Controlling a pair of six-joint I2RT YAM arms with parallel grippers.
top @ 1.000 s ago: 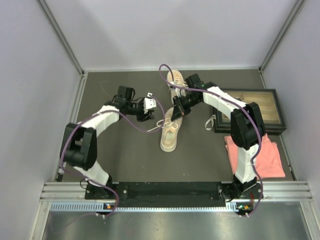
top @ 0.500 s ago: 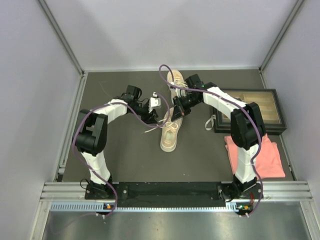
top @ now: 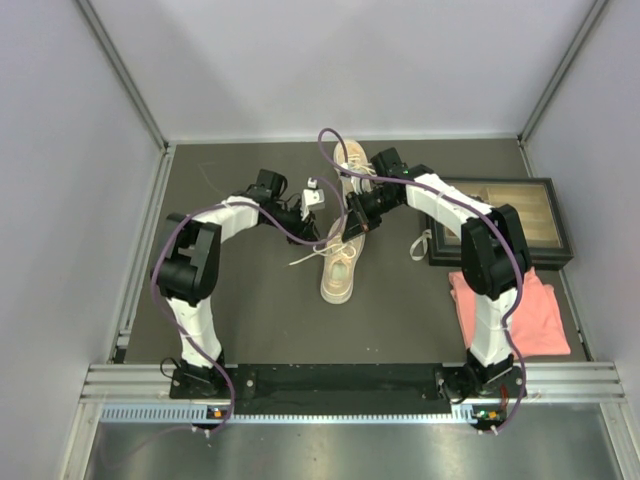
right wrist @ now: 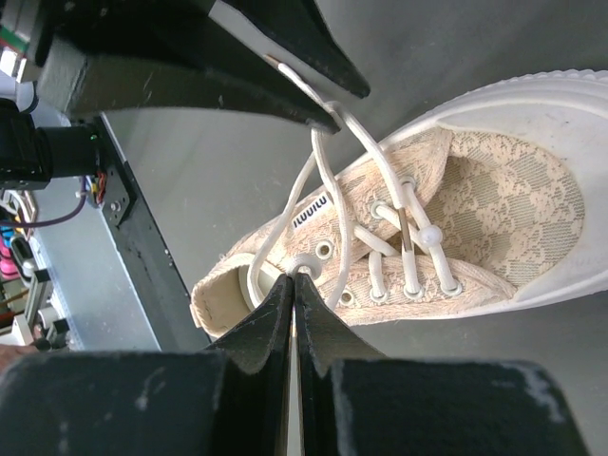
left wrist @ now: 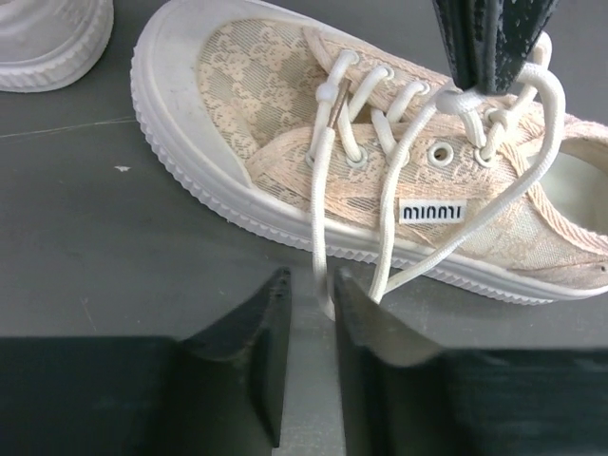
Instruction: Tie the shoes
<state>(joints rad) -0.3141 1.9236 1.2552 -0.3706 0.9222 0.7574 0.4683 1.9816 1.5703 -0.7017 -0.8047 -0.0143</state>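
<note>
While the right gripper (right wrist: 294, 281) is pressed together on a lace (left wrist: 554, 123), it holds that strand up above the eyelets of the lower shoe (top: 340, 268). Both shoes lie on the dark table (top: 240, 310): the lower shoe is at the centre of the top view, heel toward the bottom edge, and the upper shoe (top: 353, 160) lies just above it toward the back wall.

The left gripper (left wrist: 309, 281) sits left of the lower shoe, level with its toe. Its fingers (left wrist: 252, 332) stand slightly apart. A lace end (left wrist: 318, 218) hangs from the front eyelets down into the gap between them. The gap looks wider than the strand, and the strand appears to touch one finger only, so no clamp is confirmed.

A dark-framed box (top: 545, 215) is at the right of the top view, with a pink cloth (top: 520, 320) below it.
</note>
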